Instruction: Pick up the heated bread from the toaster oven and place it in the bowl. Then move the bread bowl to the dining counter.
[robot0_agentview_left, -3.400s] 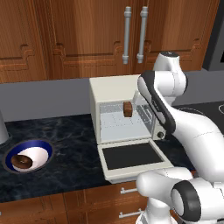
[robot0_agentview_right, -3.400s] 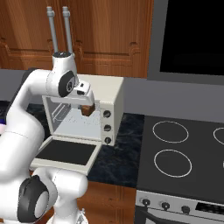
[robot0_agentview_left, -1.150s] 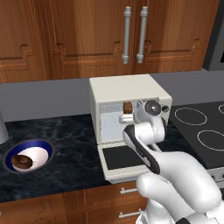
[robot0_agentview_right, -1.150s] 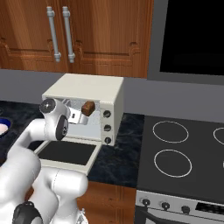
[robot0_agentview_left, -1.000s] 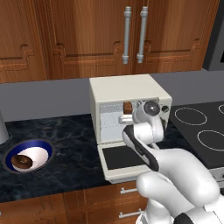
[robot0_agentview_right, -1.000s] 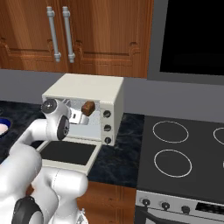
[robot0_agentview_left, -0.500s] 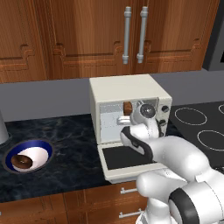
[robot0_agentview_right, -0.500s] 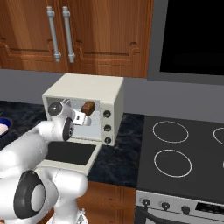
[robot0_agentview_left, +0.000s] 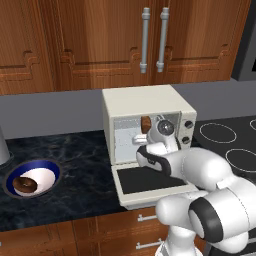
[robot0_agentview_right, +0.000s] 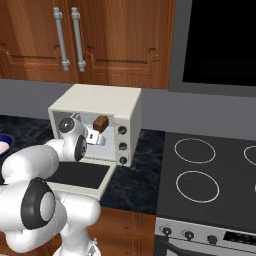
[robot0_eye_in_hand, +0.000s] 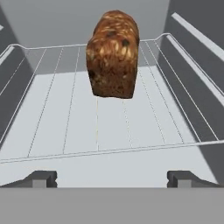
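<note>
Reaching into the toaster oven (robot0_agentview_left: 145, 102), the claw (robot0_eye_in_hand: 111, 178) is held wide apart with nothing gripped. The bread (robot0_eye_in_hand: 113, 53) is seen straight ahead of it on the wire rack (robot0_eye_in_hand: 52, 109), centred between the fingertips (robot0_eye_in_hand: 41, 178) but untouched.

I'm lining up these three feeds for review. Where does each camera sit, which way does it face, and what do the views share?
Left base view: behind the arm's left, looking forward and down at the toaster oven and the bowl; the arm rises lower right.
Right base view: behind its right, facing the toaster oven and stovetop; the arm rises lower left.
Hand view: on the hand, looking into the oven along the open claw.
All three share the bread on the rack.
</note>
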